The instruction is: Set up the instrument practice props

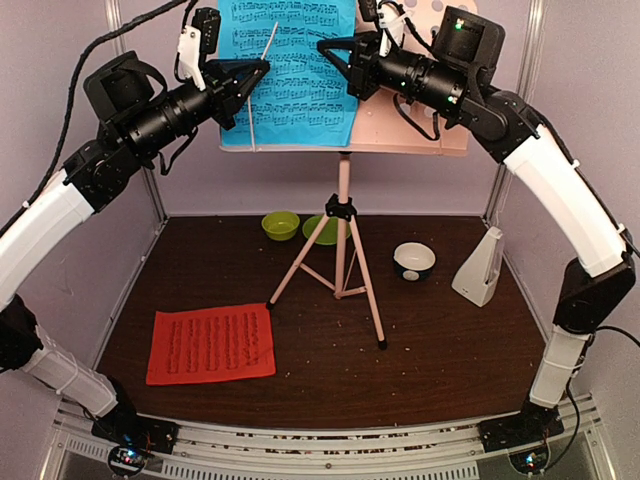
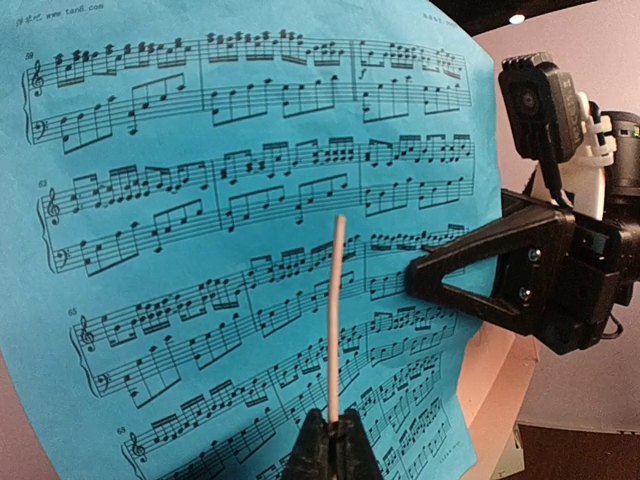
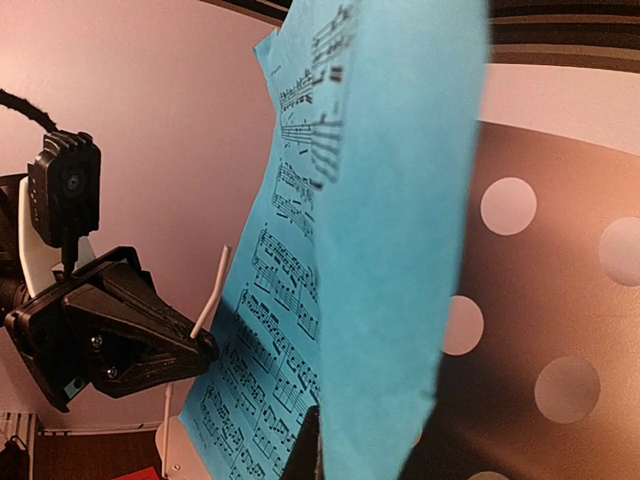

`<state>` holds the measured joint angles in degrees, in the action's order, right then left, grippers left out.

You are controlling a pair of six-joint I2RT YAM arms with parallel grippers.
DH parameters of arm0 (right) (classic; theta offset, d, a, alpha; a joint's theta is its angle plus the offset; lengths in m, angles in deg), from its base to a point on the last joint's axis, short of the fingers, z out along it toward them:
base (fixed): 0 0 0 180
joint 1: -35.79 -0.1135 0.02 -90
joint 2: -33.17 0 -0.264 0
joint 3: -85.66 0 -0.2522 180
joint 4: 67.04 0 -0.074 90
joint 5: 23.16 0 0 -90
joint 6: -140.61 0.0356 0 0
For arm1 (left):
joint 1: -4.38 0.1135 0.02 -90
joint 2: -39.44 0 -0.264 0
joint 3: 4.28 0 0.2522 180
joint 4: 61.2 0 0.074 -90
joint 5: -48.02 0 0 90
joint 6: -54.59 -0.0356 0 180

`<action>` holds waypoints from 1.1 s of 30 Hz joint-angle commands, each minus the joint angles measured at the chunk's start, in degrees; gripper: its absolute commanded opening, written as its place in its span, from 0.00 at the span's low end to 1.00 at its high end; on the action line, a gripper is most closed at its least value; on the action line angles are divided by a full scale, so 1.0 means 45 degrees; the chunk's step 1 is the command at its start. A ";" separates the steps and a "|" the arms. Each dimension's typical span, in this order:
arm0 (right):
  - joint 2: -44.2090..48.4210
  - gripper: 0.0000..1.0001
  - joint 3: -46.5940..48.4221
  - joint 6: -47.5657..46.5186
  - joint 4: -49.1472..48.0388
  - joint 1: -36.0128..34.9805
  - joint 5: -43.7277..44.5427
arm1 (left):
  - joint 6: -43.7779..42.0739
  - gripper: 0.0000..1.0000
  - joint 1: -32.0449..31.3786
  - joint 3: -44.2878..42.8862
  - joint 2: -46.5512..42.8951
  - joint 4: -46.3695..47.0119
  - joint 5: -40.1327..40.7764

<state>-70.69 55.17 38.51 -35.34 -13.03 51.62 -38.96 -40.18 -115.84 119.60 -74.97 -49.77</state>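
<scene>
The blue paper music sheet (image 1: 295, 70) stands on the pale pink hole-dotted stand desk (image 1: 385, 128) at top centre, right gripper (image 1: 325, 45) pinching its right edge, left gripper (image 1: 262, 68) clamping the thin pale retaining wire (image 2: 335, 300), so seating it seems underway; next, lay that wire over the page.

Lilac walls (image 1: 420, 190); dark brown tabletop (image 1: 440, 340); metal corner posts (image 1: 156, 205).

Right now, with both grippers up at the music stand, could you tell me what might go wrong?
The blue sheet bows away from the stand; if the right gripper lets go early, it may slip off. The left gripper pinches the thin wire; a hard pull could bend it or tip the stand.
</scene>
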 commanded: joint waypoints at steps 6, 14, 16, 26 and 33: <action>-0.0109 0.14 0.0353 -0.0117 -0.0721 0.0078 0.0073 | -0.0163 0.00 0.0028 -0.0151 0.0148 0.1031 -0.0552; -0.0144 0.37 0.0362 -0.0039 -0.1133 0.0066 0.0453 | -0.0129 0.00 0.0018 -0.0258 0.0288 0.1010 -0.0495; -0.0135 0.45 0.0362 -0.0008 -0.1211 0.0052 0.0661 | -0.0114 0.00 0.0018 -0.0268 0.0310 0.1003 -0.0500; 0.0748 0.68 -0.0858 0.0024 -0.1440 0.0063 0.1791 | -0.0157 0.00 0.0018 -0.0414 0.0377 0.0730 -0.0238; 0.1455 0.73 -0.1682 -0.0216 -0.1477 0.0057 0.2360 | -0.0144 0.00 0.0028 -0.0442 0.0404 0.0655 -0.0096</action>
<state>-67.78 50.25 38.34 -40.48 -13.07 59.07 -39.03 -40.18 -116.10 120.74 -73.66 -49.62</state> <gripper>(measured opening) 0.730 0.025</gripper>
